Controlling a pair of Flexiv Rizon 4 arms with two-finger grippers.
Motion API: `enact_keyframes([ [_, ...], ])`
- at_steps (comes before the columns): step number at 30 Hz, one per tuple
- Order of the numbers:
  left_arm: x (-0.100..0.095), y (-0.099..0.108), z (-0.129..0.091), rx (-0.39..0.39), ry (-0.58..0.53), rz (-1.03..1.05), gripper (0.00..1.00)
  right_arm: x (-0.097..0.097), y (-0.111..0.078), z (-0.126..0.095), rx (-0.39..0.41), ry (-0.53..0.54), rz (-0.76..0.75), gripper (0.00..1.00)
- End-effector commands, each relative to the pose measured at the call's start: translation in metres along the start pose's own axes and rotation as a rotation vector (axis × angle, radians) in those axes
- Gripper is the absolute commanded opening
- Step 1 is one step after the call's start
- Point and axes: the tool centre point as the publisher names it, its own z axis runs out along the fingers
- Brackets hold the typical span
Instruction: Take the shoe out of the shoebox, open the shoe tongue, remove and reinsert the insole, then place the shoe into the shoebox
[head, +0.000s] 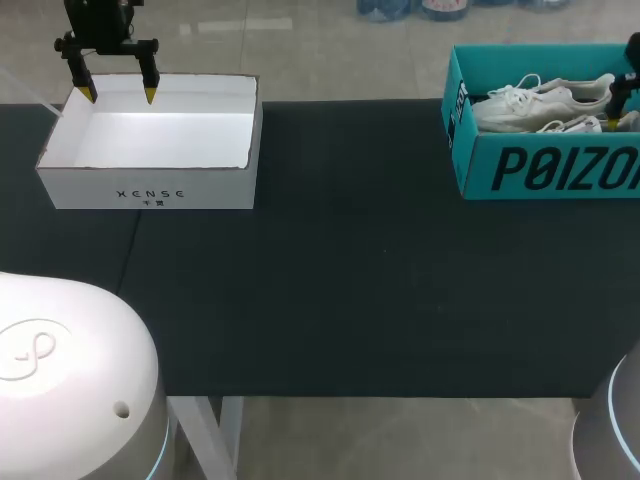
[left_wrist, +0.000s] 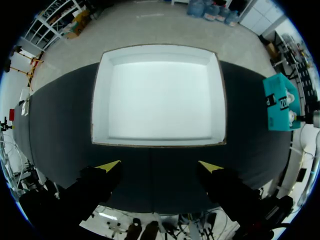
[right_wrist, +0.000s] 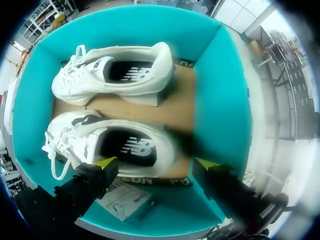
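Note:
A teal shoebox (head: 540, 165) stands at the table's far right with two white shoes lying side by side in it. In the right wrist view the nearer shoe (right_wrist: 110, 145) lies just under my right gripper (right_wrist: 156, 163), which hangs open above its heel end without touching it. The other shoe (right_wrist: 115, 75) lies beyond it, by the teal shoebox's far wall (right_wrist: 150, 27). In the head view my right gripper (head: 625, 112) shows partly at the edge, over the shoes (head: 535, 105). My left gripper (head: 118, 95) hangs open near the front rim of a white box.
The white box (head: 150, 190), open and bare inside, stands at the far left; in the left wrist view the white box (left_wrist: 159, 95) lies ahead of my left gripper (left_wrist: 160, 166). Black table surface (head: 350, 270) stretches between the two boxes. A paper label (right_wrist: 122, 200) lies inside the teal box.

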Motion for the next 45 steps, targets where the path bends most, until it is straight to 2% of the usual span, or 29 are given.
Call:
enact_keyframes([
  [1,0.000,0.000,0.000,0.000,0.000,0.000,1.00,0.002,0.004,0.012,0.005,-0.011,-0.007,1.00],
  [5,0.000,0.000,0.000,0.000,0.000,0.000,1.00,0.001,0.004,0.019,0.008,-0.016,-0.003,1.00],
  [6,0.000,0.000,0.000,0.000,0.000,0.000,1.00,0.000,0.003,0.020,0.007,-0.017,-0.001,0.76],
  [7,0.000,0.000,0.000,0.000,0.000,0.000,1.00,0.000,0.003,0.021,0.006,-0.018,0.004,0.47],
  [9,0.000,0.000,0.000,0.000,0.000,0.000,1.00,-0.002,0.002,0.023,0.004,-0.021,0.013,0.28],
  [11,0.000,0.000,0.000,0.000,0.000,0.000,1.00,-0.005,0.002,0.024,0.002,-0.028,0.030,0.05],
  [12,0.000,0.000,0.000,0.000,0.000,0.000,1.00,-0.006,0.002,0.025,0.002,-0.024,0.037,0.00],
  [22,0.000,0.000,0.000,0.000,0.000,0.000,1.00,-0.014,-0.002,0.016,-0.030,-0.030,0.088,0.00],
  [30,0.000,0.000,0.000,0.000,0.000,0.000,1.00,-0.020,0.000,-0.007,-0.077,-0.031,0.139,0.00],
  [39,0.000,0.000,0.000,0.000,0.000,0.000,1.00,-0.029,0.014,-0.064,-0.153,-0.047,0.260,0.00],
  [45,0.000,0.000,0.000,0.000,0.000,0.000,1.00,-0.030,0.023,-0.106,-0.146,-0.086,0.363,0.00],
])
